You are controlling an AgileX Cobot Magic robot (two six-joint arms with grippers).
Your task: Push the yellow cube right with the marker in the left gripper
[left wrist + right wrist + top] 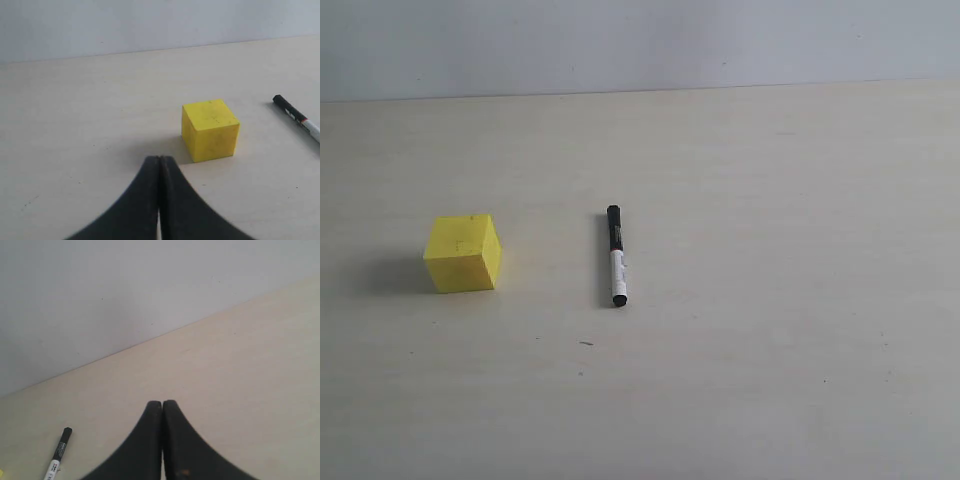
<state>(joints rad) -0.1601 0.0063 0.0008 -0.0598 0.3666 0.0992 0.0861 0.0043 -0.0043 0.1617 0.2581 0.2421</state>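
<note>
The yellow cube [463, 253] sits on the pale table at the left. To its right the marker [616, 256] lies flat on its own, black cap pointing away, white barrel toward the front. Neither arm shows in the exterior view. In the left wrist view my left gripper [159, 159] is shut with nothing in it, its tips a short way from the yellow cube [210, 129], and the marker [298, 118] lies beyond the cube. In the right wrist view my right gripper [162, 403] is shut and empty, with the marker [57, 454] off to one side.
The pale table [770, 300] runs back to a grey-white wall [640, 40]. A few small dark specks [585, 344] mark the surface in front of the marker.
</note>
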